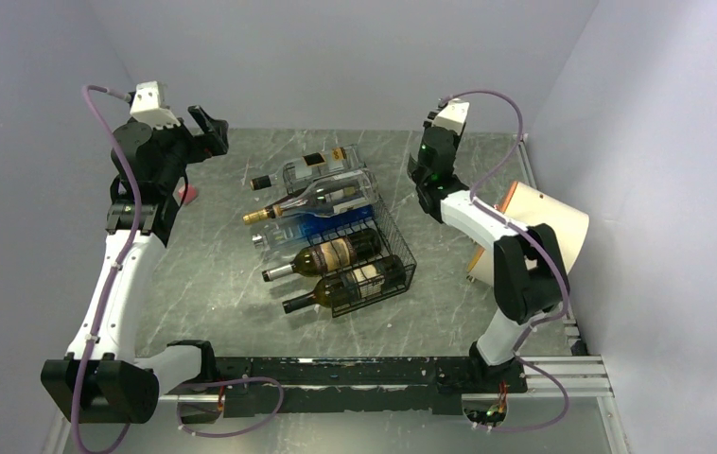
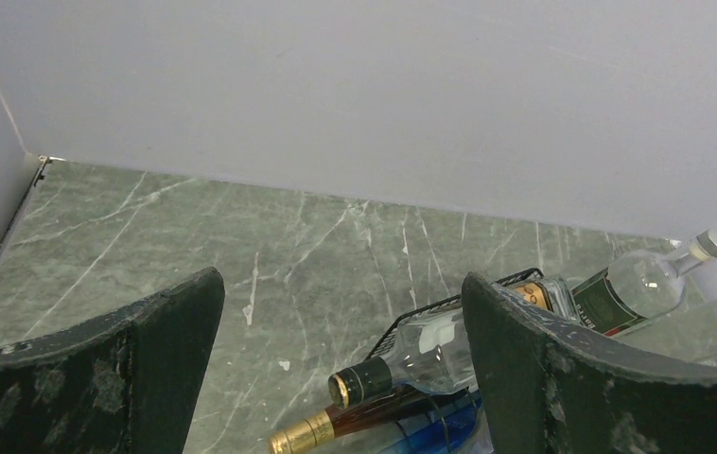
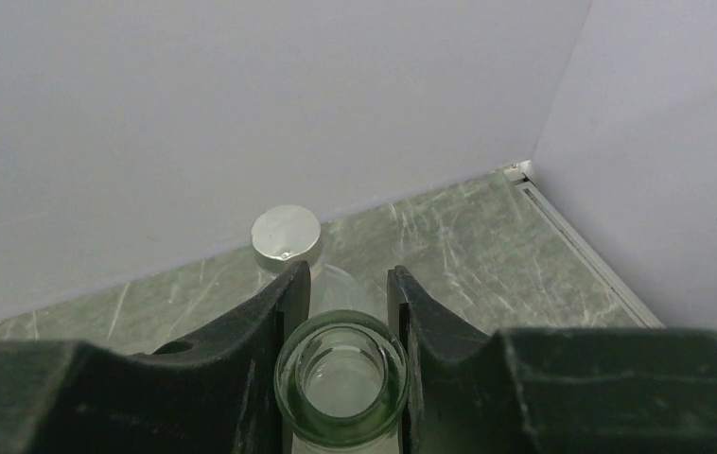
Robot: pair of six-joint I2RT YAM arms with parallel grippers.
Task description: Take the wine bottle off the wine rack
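The black wire wine rack [image 1: 394, 248] sits mid-table with several bottles lying in it, necks to the left. My right gripper [image 3: 347, 274] is shut on the neck of a clear, green-tinted wine bottle [image 3: 341, 378] whose open mouth faces the camera. From above, this gripper [image 1: 418, 176] hangs at the rack's far right corner and hides the held bottle. A white-capped clear bottle [image 3: 286, 233] stands just beyond the fingertips. My left gripper [image 2: 341, 284] is open and empty, raised at the far left [image 1: 209, 127], well away from the rack [image 2: 449, 307].
A cream cylinder [image 1: 536, 223] lies against the right wall by the right arm. A small pink object [image 1: 186, 194] rests near the left arm. Grey walls enclose the back and both sides, and a metal rail [image 1: 546, 203] runs along the right edge.
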